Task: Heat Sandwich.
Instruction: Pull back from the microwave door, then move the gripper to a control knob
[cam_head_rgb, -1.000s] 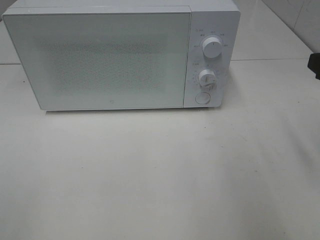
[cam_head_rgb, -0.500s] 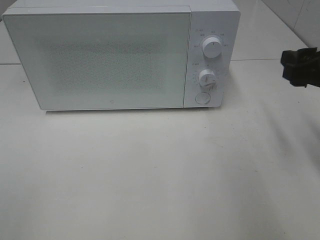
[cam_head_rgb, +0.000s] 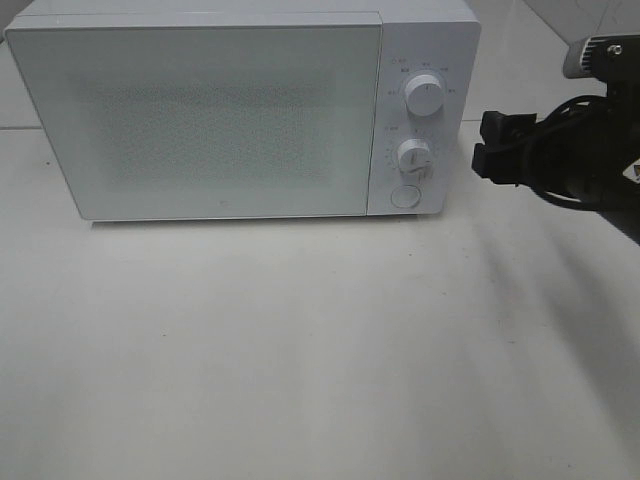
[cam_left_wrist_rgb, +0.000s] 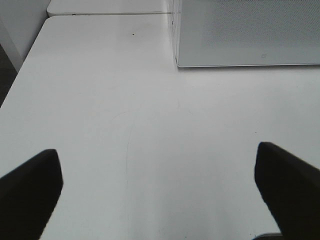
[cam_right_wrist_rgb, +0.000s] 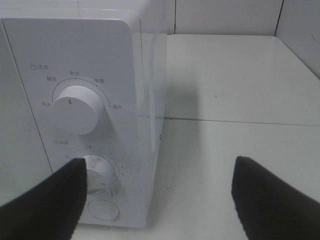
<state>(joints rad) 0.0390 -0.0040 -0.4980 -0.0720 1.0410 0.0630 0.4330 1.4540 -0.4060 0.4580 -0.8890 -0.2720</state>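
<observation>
No sandwich shows in any view. The white microwave (cam_head_rgb: 200, 120) stands at the back of the table with its door shut. My right gripper (cam_head_rgb: 483, 142) hangs open just right of the microwave's control panel, level with the lower knob (cam_head_rgb: 414, 157) and apart from it. The right wrist view has the open gripper (cam_right_wrist_rgb: 157, 200) facing the panel, with the upper knob (cam_right_wrist_rgb: 75, 109), the lower knob (cam_right_wrist_rgb: 99, 170) and the round button (cam_right_wrist_rgb: 103, 210). My left gripper (cam_left_wrist_rgb: 160, 195) is open and empty above bare table, and the microwave's corner (cam_left_wrist_rgb: 245, 35) lies ahead of it.
The white table (cam_head_rgb: 300, 350) stretches out in front of the microwave. A seam between tabletops (cam_right_wrist_rgb: 240, 121) runs behind the right gripper. In the left wrist view the table's edge (cam_left_wrist_rgb: 20, 75) drops off beside a wall.
My right arm has come in from the right edge of the exterior high view, moving left toward the microwave's control panel. The microwave and the left gripper have not moved.
</observation>
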